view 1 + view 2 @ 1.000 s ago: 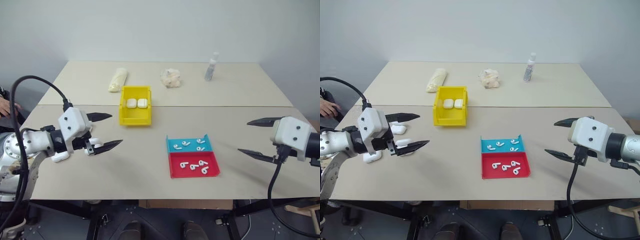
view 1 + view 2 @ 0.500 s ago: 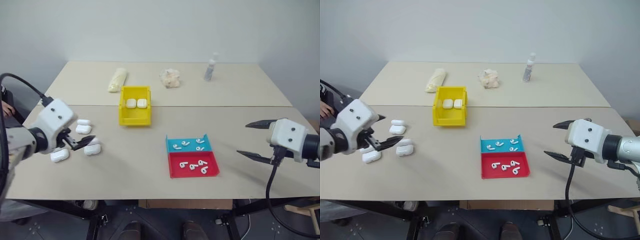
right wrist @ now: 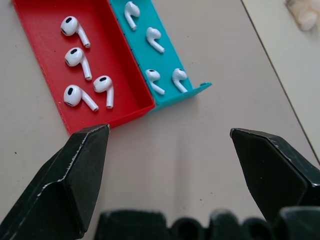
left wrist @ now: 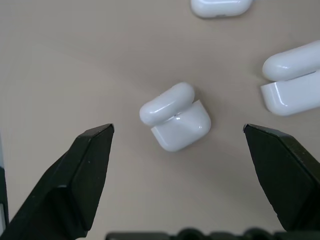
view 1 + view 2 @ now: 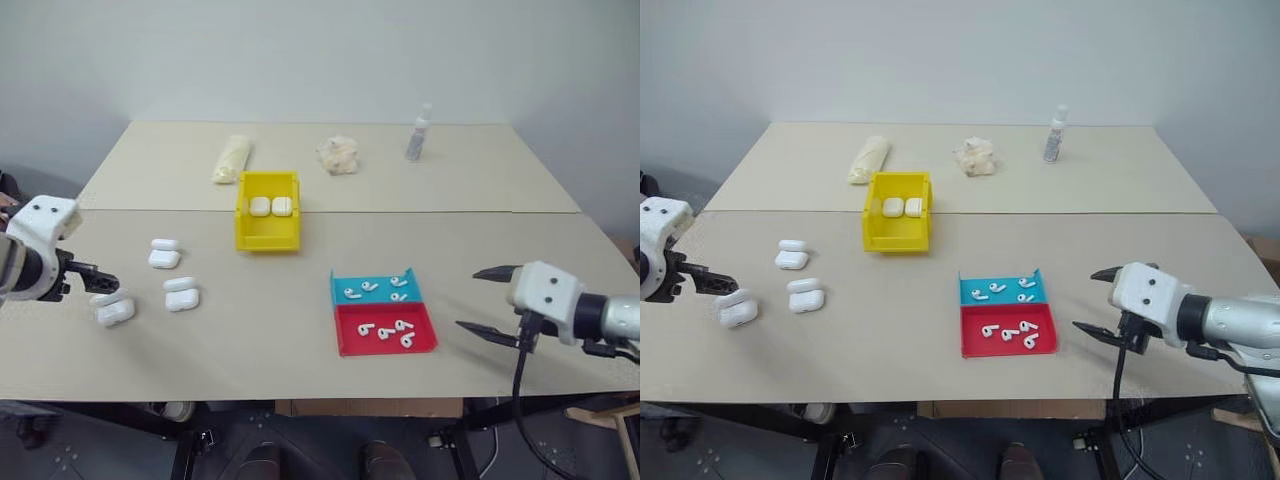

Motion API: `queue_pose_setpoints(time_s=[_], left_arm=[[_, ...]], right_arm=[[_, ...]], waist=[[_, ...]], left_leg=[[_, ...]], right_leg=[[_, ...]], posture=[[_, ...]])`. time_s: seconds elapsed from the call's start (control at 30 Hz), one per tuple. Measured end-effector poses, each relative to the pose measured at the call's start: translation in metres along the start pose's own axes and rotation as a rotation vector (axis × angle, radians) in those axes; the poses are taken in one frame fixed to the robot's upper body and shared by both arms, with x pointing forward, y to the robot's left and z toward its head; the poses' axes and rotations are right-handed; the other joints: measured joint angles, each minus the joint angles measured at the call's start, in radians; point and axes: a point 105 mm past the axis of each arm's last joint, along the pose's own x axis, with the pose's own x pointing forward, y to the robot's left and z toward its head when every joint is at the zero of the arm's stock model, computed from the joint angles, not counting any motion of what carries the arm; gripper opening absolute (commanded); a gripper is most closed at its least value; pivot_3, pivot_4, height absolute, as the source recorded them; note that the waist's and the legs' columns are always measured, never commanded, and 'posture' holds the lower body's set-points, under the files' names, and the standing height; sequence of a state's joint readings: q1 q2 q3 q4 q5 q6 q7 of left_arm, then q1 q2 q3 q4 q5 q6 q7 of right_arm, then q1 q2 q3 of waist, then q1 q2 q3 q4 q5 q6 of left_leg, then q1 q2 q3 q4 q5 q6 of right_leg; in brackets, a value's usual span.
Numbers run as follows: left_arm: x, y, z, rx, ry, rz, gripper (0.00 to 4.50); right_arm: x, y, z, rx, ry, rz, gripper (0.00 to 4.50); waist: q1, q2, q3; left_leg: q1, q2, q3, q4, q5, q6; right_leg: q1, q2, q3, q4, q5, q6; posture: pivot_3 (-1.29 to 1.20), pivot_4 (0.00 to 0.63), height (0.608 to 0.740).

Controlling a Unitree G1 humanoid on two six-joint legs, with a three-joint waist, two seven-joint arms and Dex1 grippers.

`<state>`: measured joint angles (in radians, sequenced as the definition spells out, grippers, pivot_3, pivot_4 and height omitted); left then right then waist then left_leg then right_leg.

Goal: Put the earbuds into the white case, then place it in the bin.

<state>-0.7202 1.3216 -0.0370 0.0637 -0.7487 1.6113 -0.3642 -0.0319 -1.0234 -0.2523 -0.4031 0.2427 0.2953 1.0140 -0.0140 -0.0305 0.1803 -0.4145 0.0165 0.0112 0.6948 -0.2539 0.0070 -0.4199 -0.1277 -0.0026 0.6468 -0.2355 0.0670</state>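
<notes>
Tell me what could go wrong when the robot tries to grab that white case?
The white case under the open left gripper lies slanted between the fingers and looks glossy, so it might twist or slip. A second case lies close by; a finger could bump it.

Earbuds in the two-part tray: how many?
8 small white stemmed earbuds: four in the red half of the flat plastic tray, four in the teal half. None looks hidden.

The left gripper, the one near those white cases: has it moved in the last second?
Yes. The left gripper has swung out toward the table's left edge, away from the yellow bin, and now hangs open over the leftmost white case.
</notes>
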Motion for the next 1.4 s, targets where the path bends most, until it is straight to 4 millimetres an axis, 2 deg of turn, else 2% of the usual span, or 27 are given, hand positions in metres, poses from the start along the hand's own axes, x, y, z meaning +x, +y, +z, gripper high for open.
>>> queue_pose_setpoints(time_s=[0.2, 0.33, 0.53, 0.83, 1.1, 1.4], left_arm=[[0.012, 0.007, -0.014, -0.137, 0.100, -0.026, 4.50], [0.022, 0.006, -0.010, -0.246, 0.119, -0.051, 4.50], [0.043, -0.003, -0.019, -0.323, 0.199, -0.072, 4.50], [0.062, -0.017, -0.019, -0.310, 0.240, -0.034, 4.50], [0.067, -0.022, -0.005, -0.307, 0.197, -0.002, 4.50], [0.068, -0.022, -0.002, -0.296, 0.182, 0.014, 4.50]], right_arm=[[0.005, 0.001, -0.003, 0.027, 0.001, -0.016, 4.48], [0.005, 0.004, -0.005, 0.036, 0.009, -0.016, 4.48], [0.005, 0.008, -0.006, 0.047, 0.020, -0.021, 4.48], [0.002, 0.008, -0.007, 0.056, 0.032, -0.034, 4.48], [0.002, 0.008, -0.008, 0.061, 0.037, -0.034, 4.48], [0.001, 0.008, -0.008, 0.069, 0.044, -0.034, 4.48]], waist=[[0.002, -0.002, 0.000], [0.007, -0.003, -0.001], [0.004, -0.006, -0.002], [0.003, -0.008, -0.004], [0.003, -0.009, -0.004], [0.003, -0.009, -0.004]], left_leg=[[0.000, 0.000, 0.000, 0.000, 0.000, 0.000], [0.000, 0.000, 0.000, 0.001, 0.000, 0.000], [0.000, -0.001, 0.001, 0.000, 0.000, 0.000], [0.000, -0.001, 0.001, 0.000, 0.001, -0.002], [0.000, -0.001, 0.001, 0.000, 0.001, -0.002], [0.000, -0.001, 0.001, 0.000, 0.001, -0.002]], right_leg=[[0.000, 0.000, 0.000, 0.001, 0.000, 0.000], [0.000, 0.000, 0.000, 0.001, 0.000, 0.000], [0.000, 0.000, 0.000, 0.001, 0.000, 0.000], [0.000, 0.000, 0.000, 0.001, 0.000, 0.000], [0.001, 0.000, 0.000, 0.001, 0.000, 0.000], [0.001, 0.000, 0.000, 0.001, 0.000, 0.000]], posture=[[0.00, 0.150, 0.740], [0.00, 0.150, 0.740], [0.00, 0.150, 0.740], [0.00, 0.150, 0.740], [0.00, 0.150, 0.740], [0.00, 0.150, 0.740]])
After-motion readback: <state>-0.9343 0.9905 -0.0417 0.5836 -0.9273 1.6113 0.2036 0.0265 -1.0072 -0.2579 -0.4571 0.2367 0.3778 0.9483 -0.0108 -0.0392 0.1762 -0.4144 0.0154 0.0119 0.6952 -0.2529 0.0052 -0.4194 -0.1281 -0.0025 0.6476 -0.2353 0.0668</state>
